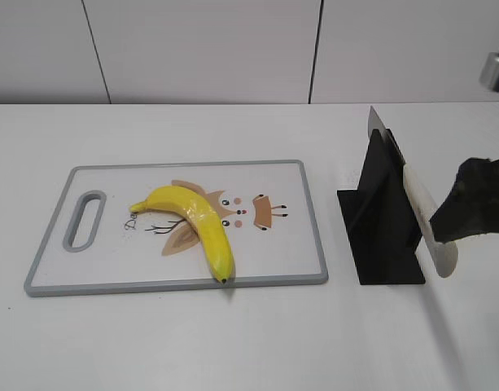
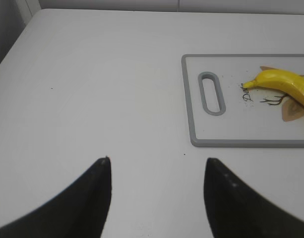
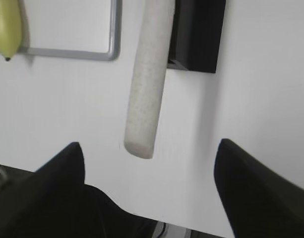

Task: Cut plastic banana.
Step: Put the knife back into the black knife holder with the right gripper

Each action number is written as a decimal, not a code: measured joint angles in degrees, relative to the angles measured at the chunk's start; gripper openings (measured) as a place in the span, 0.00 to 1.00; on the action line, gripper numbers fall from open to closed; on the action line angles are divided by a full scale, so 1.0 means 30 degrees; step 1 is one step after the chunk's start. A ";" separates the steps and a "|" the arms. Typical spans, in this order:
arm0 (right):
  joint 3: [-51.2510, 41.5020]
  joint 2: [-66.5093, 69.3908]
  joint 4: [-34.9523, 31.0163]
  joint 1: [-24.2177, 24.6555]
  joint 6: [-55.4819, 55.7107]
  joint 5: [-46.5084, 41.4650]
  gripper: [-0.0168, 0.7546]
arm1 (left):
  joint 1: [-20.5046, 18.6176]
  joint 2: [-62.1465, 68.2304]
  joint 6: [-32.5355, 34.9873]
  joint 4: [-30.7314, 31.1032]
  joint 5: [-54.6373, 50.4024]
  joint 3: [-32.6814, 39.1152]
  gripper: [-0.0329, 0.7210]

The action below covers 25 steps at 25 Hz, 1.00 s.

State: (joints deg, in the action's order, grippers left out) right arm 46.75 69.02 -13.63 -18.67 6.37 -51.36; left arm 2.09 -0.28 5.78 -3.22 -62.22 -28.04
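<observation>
Bright, even light; soft shadows.

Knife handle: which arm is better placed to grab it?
Right. Its open tool already faces the knife handle jutting from the black stand; the left tool hovers over bare table beyond the cutting board.

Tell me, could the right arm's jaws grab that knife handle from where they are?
Probably yes: the right gripper is open, and the knife handle juts free of the black stand with nothing between.
</observation>
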 joint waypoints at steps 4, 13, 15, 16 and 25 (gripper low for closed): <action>0.0000 -0.3066 0.0005 0.0000 -0.0271 -0.0517 0.83 | 0.0000 0.0000 0.0000 0.0000 0.0000 0.0000 0.78; -0.3093 -1.1349 0.0406 0.0000 -0.4821 -0.1937 0.79 | 0.0000 0.0000 0.0000 0.0000 0.0000 0.0000 0.78; -0.4162 -1.3632 0.0528 0.0000 -0.5310 -0.2078 0.79 | 0.0000 0.0000 0.0000 0.0000 0.0000 0.0000 0.78; -0.4672 -1.4595 0.0591 0.0000 -0.5417 -0.2145 0.79 | 0.0000 0.0000 0.0000 0.0000 0.0000 0.0000 0.78; -0.5855 -2.2699 0.0766 0.0000 -0.5580 -0.2657 0.79 | 0.0000 0.0000 0.0000 0.0018 0.0000 0.0000 0.78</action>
State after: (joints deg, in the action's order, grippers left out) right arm 29.19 0.93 -11.33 -18.67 -10.37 -59.33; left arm 2.09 -0.28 5.78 -3.16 -62.22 -28.04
